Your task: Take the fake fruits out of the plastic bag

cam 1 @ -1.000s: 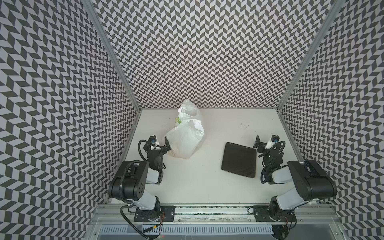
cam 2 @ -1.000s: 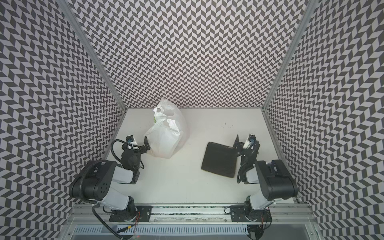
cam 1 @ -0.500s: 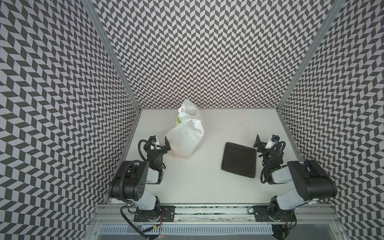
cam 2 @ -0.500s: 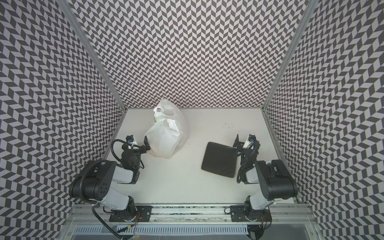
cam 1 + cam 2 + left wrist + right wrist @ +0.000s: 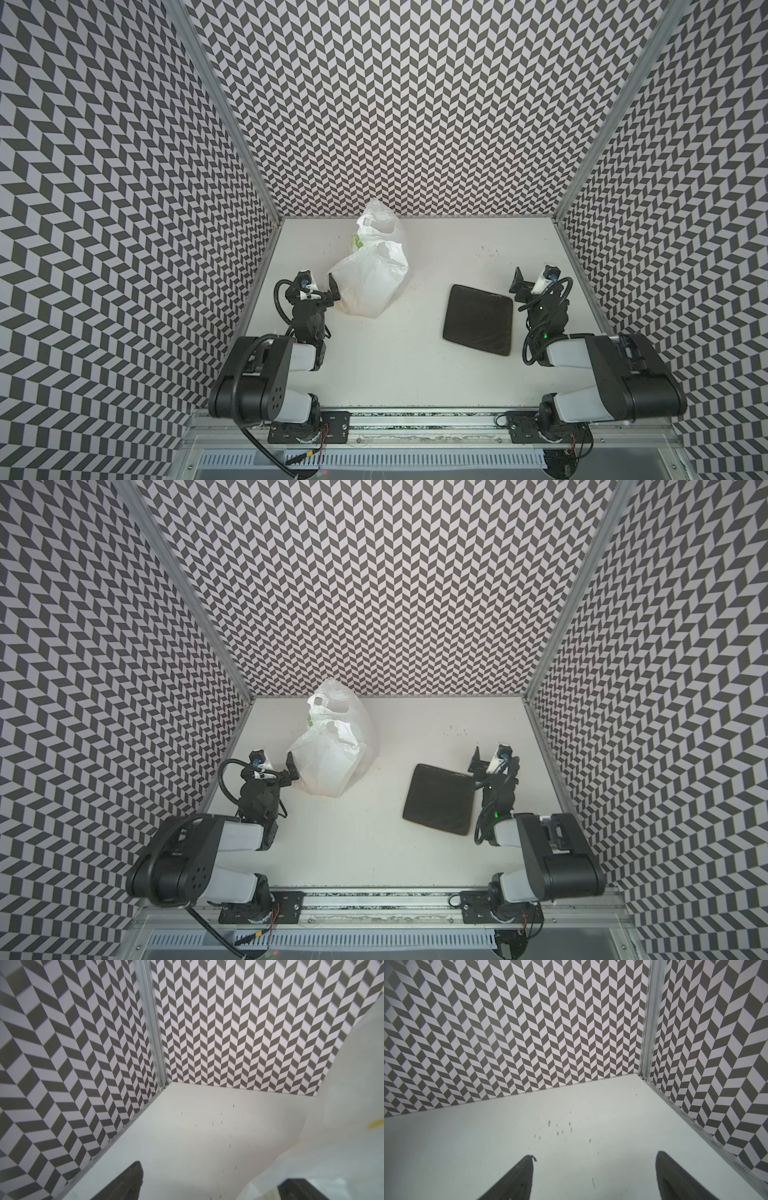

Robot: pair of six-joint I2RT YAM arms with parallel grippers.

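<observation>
Both arms have just begun to move. The plastic bag [image 5: 370,272] stands centre-left of frame. No fake fruits are visible; a yellow-green patch may be only print. The left gripper [image 5: 331,291] has its jaws apart at the bag's lower-left edge. The right gripper [image 5: 593,1178] has its jaws apart and empty, beside the dark plate [image 5: 478,319]. Extraction not started.

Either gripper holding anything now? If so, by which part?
Nothing is held. The left gripper stands open beside the plastic bag, not clamped on it; the right gripper is open over the table.
</observation>
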